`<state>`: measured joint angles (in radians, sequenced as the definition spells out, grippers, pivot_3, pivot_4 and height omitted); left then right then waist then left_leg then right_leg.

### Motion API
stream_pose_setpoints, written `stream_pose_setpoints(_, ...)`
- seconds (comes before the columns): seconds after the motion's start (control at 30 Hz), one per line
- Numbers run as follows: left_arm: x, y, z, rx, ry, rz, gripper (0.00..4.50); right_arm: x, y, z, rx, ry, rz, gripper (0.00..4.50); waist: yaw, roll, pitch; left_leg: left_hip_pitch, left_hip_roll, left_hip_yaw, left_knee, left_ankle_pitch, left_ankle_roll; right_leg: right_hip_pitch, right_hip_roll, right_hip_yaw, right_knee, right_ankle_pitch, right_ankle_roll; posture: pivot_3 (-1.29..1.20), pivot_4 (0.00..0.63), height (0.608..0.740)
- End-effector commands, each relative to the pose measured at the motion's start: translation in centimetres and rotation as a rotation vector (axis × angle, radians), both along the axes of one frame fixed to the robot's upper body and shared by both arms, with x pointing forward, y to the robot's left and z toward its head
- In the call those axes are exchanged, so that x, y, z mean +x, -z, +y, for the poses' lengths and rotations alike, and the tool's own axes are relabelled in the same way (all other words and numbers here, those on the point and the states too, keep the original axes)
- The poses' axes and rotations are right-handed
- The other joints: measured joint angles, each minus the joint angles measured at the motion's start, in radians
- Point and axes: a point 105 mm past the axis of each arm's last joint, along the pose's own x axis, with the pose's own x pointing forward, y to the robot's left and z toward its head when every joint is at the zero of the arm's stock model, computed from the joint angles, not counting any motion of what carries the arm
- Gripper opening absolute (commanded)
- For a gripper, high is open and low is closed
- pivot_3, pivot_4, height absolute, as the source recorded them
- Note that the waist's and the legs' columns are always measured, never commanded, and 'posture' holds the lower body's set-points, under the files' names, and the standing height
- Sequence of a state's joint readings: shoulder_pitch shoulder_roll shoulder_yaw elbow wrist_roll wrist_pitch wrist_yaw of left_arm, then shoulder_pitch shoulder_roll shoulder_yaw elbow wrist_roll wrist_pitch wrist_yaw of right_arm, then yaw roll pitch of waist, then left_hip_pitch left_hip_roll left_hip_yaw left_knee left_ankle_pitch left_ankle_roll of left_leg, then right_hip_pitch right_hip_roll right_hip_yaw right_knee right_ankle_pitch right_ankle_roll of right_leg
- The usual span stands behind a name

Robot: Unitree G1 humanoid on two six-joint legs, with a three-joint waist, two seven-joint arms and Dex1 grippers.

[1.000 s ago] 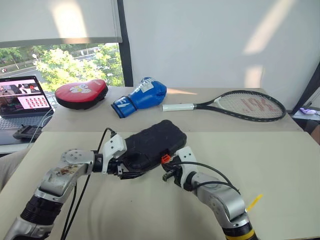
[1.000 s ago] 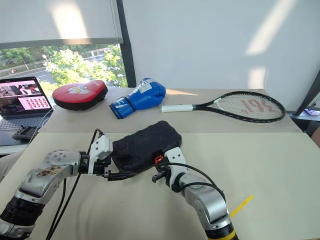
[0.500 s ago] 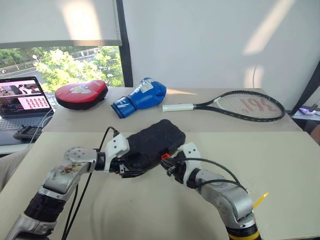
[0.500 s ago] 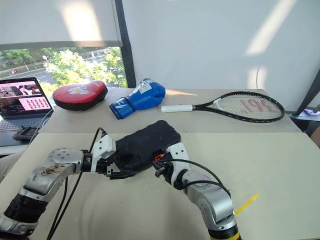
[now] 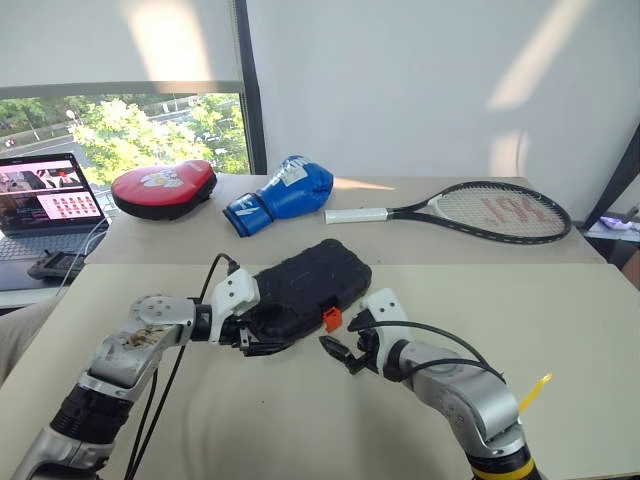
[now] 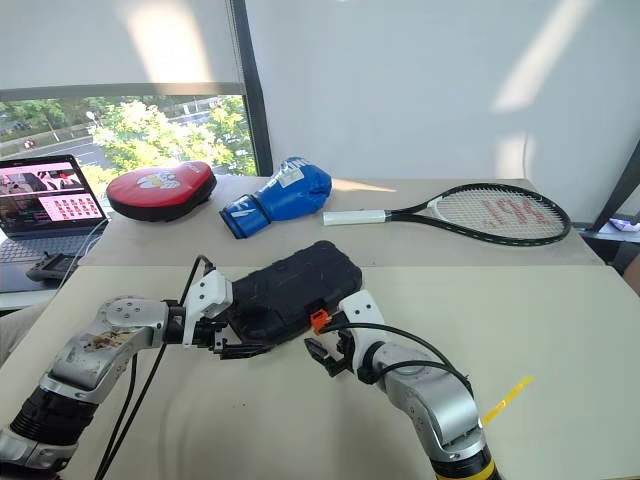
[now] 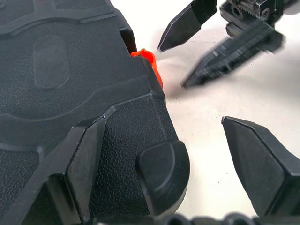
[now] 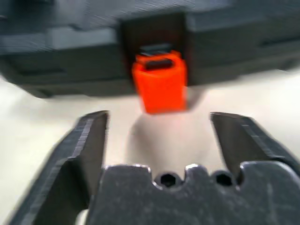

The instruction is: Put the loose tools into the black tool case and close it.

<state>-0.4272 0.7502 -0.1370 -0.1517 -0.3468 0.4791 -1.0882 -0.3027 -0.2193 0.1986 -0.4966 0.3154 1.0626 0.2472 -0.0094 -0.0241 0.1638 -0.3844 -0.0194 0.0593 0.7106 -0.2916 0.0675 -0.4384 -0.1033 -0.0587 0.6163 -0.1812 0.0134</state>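
Since a second ago, right hand (image 6: 322,354) spread open and drawn just clear of the orange latch (image 6: 319,320), while left hand (image 5: 262,340), jaws wide, straddles the closed black tool case (image 5: 305,285) corner, apparently steadying it on the table (image 5: 560,320).

- Beige tabletop (image 5: 560,300), a seam crossing it.
- White wall (image 5: 430,90) behind the tabletop, with patches of sunlight.
- Window (image 5: 130,130) left of the wall, roller blind (image 5: 120,40) half down, green trees outside.

No text can be read; the red marking on the racket strings (image 5: 505,208) is illegible.
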Motion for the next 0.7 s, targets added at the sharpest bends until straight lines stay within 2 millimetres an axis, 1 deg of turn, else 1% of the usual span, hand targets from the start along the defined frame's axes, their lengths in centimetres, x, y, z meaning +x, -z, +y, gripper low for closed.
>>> stream_pose_setpoints(0.03, -0.1, 1.0, 0.2, 0.023, -0.010, 0.036, 4.22, 0.6, -1.1, 0.4, 0.026, 0.008, -0.055, 4.47, 0.000, 0.000, 0.000, 0.000, 0.000, 0.000, 0.000, 0.000, 0.000, 0.000, 0.000, 0.000, 0.000, 0.000, 0.000, 0.00, 0.150, 0.740)
stream_pose_setpoints(0.37, -0.2, 0.9, 0.1, 0.018, -0.009, 0.038, 4.22, 2.0, -0.2, 0.5, 0.003, 0.040, -0.056, 4.47, 0.000, 0.000, 0.000, 0.000, 0.000, 0.000, 0.000, 0.000, -0.001, 0.000, 0.000, 0.000, 0.000, 0.000, 0.000, 0.00, 0.150, 0.740)
stream_pose_setpoints(0.43, -0.2, 0.9, 0.1, 0.018, -0.010, 0.039, 4.22, 2.1, 0.1, 0.5, -0.006, 0.040, -0.058, 3.95, 0.000, 0.000, 0.000, 0.000, 0.000, 0.000, 0.000, 0.000, -0.001, 0.000, 0.000, 0.000, -0.001, 0.000, 0.000, 0.00, 0.150, 0.740)
stream_pose_setpoints(0.47, -0.2, 0.9, 0.1, 0.019, -0.011, 0.038, 4.22, 2.2, 0.1, 0.5, -0.006, 0.040, -0.059, 3.79, 0.000, 0.000, 0.000, 0.000, 0.000, 0.000, 0.000, 0.000, -0.001, 0.000, 0.000, 0.000, -0.001, 0.000, 0.000, 0.00, 0.150, 0.740)
stream_pose_setpoints(0.53, -0.2, 0.9, 0.2, 0.019, -0.014, 0.038, 4.22, 2.4, 0.2, 0.6, -0.005, 0.034, -0.062, 3.14, 0.000, 0.000, 0.000, 0.000, 0.000, 0.000, 0.000, 0.000, -0.001, 0.000, 0.000, 0.000, -0.001, 0.000, 0.000, 0.00, 0.150, 0.740)
stream_pose_setpoints(0.6, -0.2, 1.0, 0.2, 0.019, -0.015, 0.037, 4.22, 2.5, 0.1, 0.7, -0.004, 0.028, -0.068, 2.32, 0.000, 0.000, 0.000, 0.000, 0.000, 0.000, 0.000, 0.000, -0.001, 0.000, 0.000, 0.000, -0.001, 0.000, 0.000, 0.00, 0.150, 0.740)
stream_pose_setpoints(0.67, -0.2, 1.0, 0.2, 0.020, -0.018, 0.037, 4.22, 2.6, -0.1, 0.9, 0.003, 0.018, -0.078, 1.78, 0.000, 0.000, 0.000, 0.000, 0.000, 0.000, 0.000, 0.000, -0.001, 0.000, 0.000, 0.000, -0.001, 0.000, 0.000, 0.00, 0.150, 0.740)
stream_pose_setpoints(0.7, -0.2, 1.0, 0.2, 0.020, -0.019, 0.037, 4.22, 2.6, -0.2, 1.0, 0.005, 0.013, -0.082, 1.37, 0.000, 0.000, 0.000, 0.000, 0.000, 0.000, 0.000, 0.000, -0.001, 0.000, 0.000, 0.000, 0.000, 0.000, 0.000, 0.00, 0.150, 0.740)
